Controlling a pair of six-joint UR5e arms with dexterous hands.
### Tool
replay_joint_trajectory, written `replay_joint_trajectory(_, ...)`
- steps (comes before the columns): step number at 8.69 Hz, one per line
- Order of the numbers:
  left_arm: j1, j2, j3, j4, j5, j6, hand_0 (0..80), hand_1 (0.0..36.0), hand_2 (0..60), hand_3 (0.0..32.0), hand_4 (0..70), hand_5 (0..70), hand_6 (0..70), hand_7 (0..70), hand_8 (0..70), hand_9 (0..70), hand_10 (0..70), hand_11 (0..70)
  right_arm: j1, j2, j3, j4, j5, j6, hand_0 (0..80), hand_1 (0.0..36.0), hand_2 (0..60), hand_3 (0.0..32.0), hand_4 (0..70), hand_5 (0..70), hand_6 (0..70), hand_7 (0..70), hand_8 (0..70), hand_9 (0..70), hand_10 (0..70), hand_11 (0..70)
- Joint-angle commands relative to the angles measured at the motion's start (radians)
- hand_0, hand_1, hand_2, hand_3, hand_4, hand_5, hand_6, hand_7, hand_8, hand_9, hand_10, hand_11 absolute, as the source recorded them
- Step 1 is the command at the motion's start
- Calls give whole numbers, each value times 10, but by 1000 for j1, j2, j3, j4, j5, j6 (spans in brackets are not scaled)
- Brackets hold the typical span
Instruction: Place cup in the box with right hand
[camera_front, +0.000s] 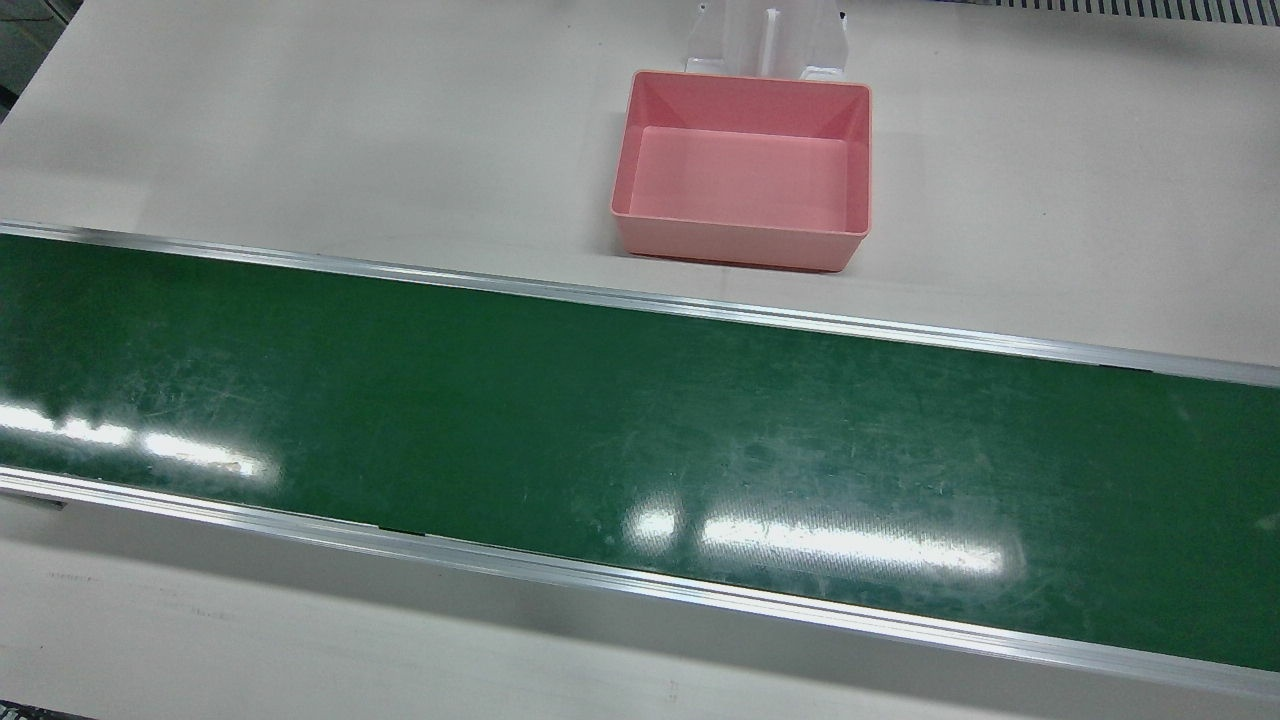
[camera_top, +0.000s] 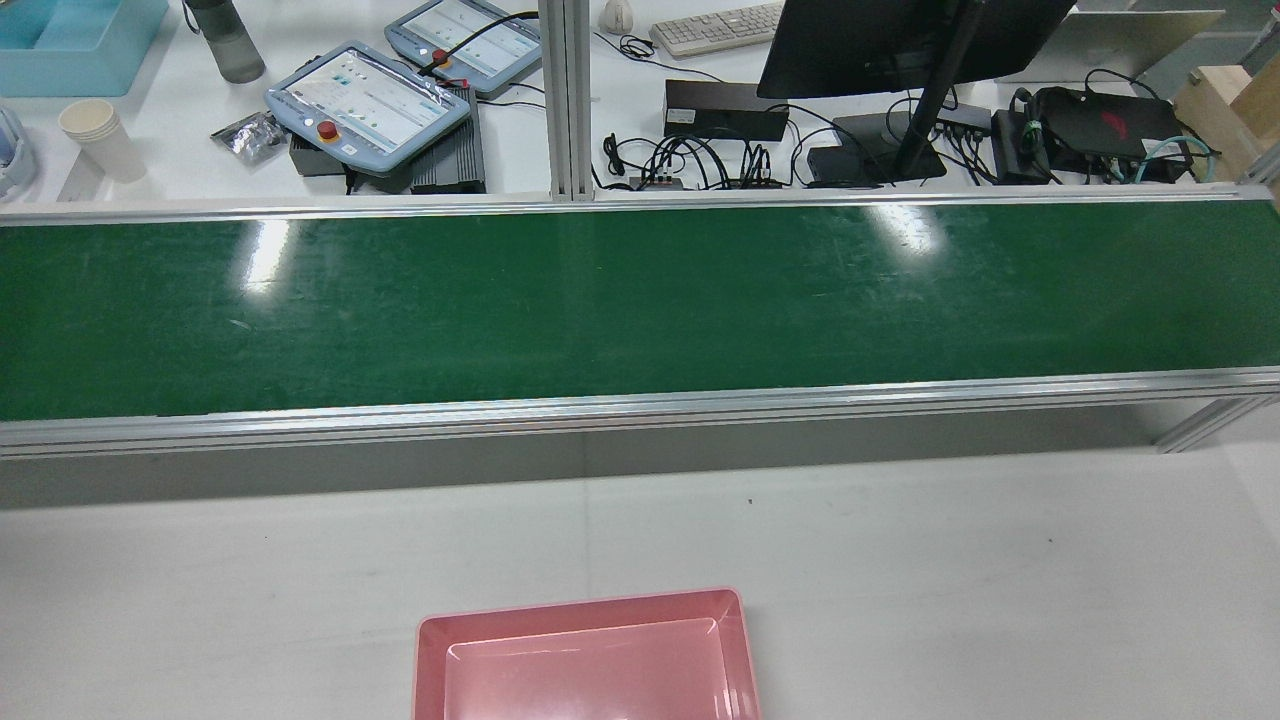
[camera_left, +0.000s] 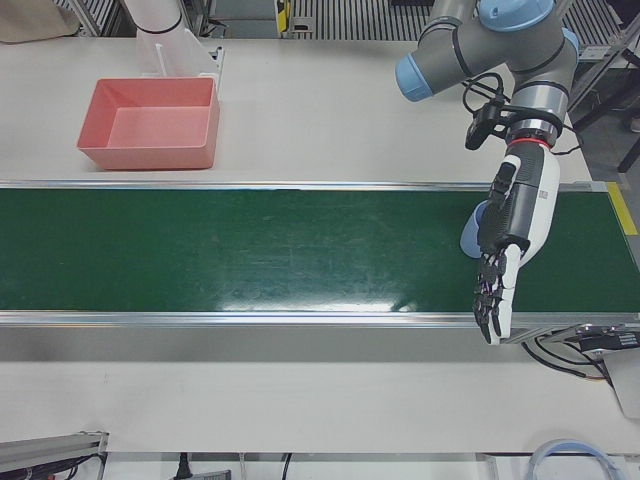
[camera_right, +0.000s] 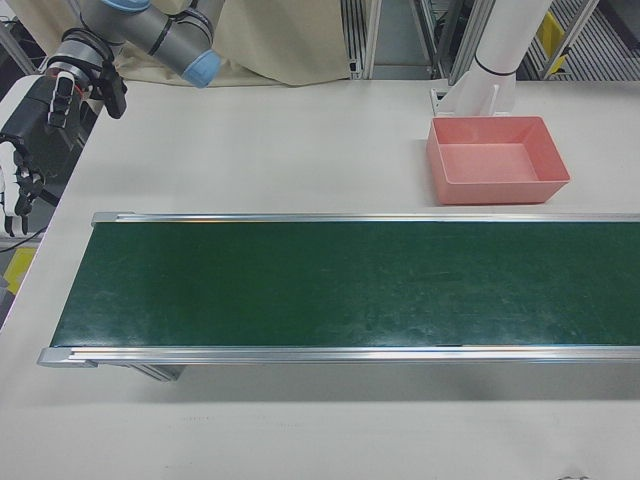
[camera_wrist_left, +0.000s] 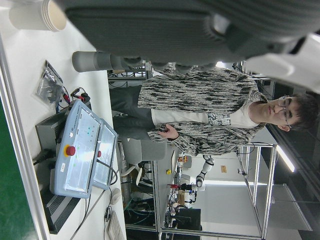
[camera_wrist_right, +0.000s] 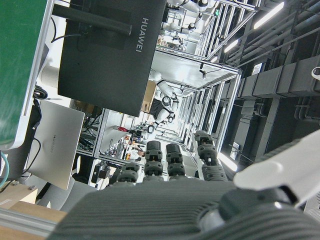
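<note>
Beyond the green belt (camera_top: 640, 300), on the operators' desk, your only visible cup (camera_top: 100, 138), seemingly light, crushable paper; grasp mid-wall gently. Right hand (camera_right: 30, 150) hangs open, empty; pink box (camera_front: 745, 170) waits.

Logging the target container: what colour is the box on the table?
The box is plain pink, clearest in the front view.

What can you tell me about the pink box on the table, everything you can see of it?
The pink rectangular plastic box is an open-topped bin with smooth, slightly sloping walls and a flat floor. It looks glossy and is empty. It sits upright on the white table, between the green conveyor belt and a white pedestal right behind it. Nothing else touches it.
</note>
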Motion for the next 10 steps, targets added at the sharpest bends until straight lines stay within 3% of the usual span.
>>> replay_joint_trajectory(1, 0, 0, 0, 0, 0, 0, 0, 0, 0, 0, 0, 0, 0, 0, 0, 0, 0, 0, -9, -1, 0, -2, -3, -3, 169, 8, 0, 0, 0, 19, 54, 185, 90, 173, 34, 53)
replay_joint_trajectory(4, 0, 0, -1, 0, 0, 0, 0, 0, 0, 0, 0, 0, 0, 0, 0, 0, 0, 0, -15, -7, 79, -47, 0, -16, 179, 11, 0, 0, 0, 20, 55, 190, 89, 170, 31, 49)
replay_joint_trajectory(5, 0, 0, -1, 0, 0, 0, 0, 0, 0, 0, 0, 0, 0, 0, 0, 0, 0, 0, -21, 5, 120, -140, 8, -62, 194, 15, 0, 0, 0, 19, 56, 198, 87, 168, 23, 39)
replay_joint_trajectory(6, 0, 0, -1, 0, 0, 0, 0, 0, 0, 0, 0, 0, 0, 0, 0, 0, 0, 0, -41, 17, 124, -158, 23, -94, 231, 19, 0, 0, 1, 14, 63, 257, 82, 174, 3, 7)
replay_joint_trajectory(7, 2, 0, 0, 0, 0, 0, 0, 0, 0, 0, 0, 0, 0, 0, 0, 0, 0, 0, -93, 40, 124, -161, 54, -98, 250, 15, 0, 0, 59, 8, 73, 317, 83, 188, 0, 0)
replay_joint_trajectory(8, 0, 0, 0, 0, 0, 0, 0, 0, 0, 0, 0, 0, 0, 0, 0, 0, 0, 0, -170, 81, 125, -166, 106, -98, 250, 14, 0, 0, 46, 10, 71, 302, 85, 184, 2, 4)
replay_joint_trajectory(10, 0, 0, 0, 0, 0, 0, 0, 0, 0, 0, 0, 0, 0, 0, 0, 0, 0, 0, -358, 163, 154, -234, 257, -96, 339, 33, 0, 0, 26, 16, 69, 286, 78, 164, 1, 4)
